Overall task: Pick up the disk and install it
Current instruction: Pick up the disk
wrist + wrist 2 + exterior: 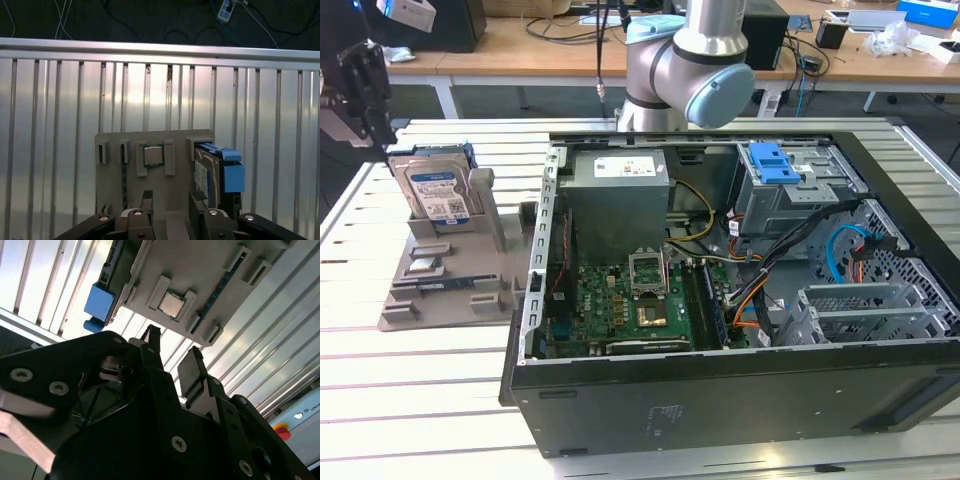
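One flat silver hard drive with a blue-and-white label and blue plastic rails, the disk [433, 192], standing on its edge in a slot of a grey plastic stand [448, 272]. Not yet picked up.

Looks hard and stiff, mostly metal, so likely a bit heavy for its size. Smooth faces, so maybe slippery. Easy to hurt inside, so no bumps or drops. Best squeezed across the thin way, on the two wide flat faces near the top edge, or else held by the blue rails on the narrow sides.

Label face turned toward the camera in the exterior view. Thin edge pointing up. Long side seems to run up and down, but hard to be sure with the bottom end hidden in the slot.

Black gripper [378, 125] up high, toward the exterior view's left of the disk, near but not touching. Fingers [146, 198] spread apart in both wrist views, holding nothing.

Small square silver chip [153, 156] resting in another pocket of the stand. Big black open computer case [720, 390] just beside the stand, on the exterior view's right. Grey metal cage with a blue latch [790, 190] inside the case. Silver slatted table [420, 410] under everything.
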Robot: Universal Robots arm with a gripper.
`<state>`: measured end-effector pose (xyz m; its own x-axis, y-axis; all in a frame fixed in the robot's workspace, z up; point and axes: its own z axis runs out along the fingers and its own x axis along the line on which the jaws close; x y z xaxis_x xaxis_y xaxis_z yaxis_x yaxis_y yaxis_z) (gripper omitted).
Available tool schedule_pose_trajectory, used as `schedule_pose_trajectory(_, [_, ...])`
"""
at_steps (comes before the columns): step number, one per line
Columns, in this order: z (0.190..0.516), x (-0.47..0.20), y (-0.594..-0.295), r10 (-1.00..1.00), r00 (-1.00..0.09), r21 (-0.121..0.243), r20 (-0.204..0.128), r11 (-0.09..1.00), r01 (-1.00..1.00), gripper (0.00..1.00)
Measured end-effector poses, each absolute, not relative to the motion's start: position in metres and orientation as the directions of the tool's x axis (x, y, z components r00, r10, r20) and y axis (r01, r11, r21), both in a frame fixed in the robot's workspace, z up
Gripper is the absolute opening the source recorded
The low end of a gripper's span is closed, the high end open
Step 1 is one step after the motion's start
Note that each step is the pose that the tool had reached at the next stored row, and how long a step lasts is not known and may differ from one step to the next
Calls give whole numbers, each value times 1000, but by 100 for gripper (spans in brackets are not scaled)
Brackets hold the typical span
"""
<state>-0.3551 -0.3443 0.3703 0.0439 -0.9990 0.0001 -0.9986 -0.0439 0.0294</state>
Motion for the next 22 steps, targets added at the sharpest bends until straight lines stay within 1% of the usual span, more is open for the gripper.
schedule_pose_trajectory(7, [369,-355,-323,-998,55,29,0,-55,-998,42])
schedule_pose_trajectory(22, [366,-355,-307,-998,56,30,0,-56,-998,42])
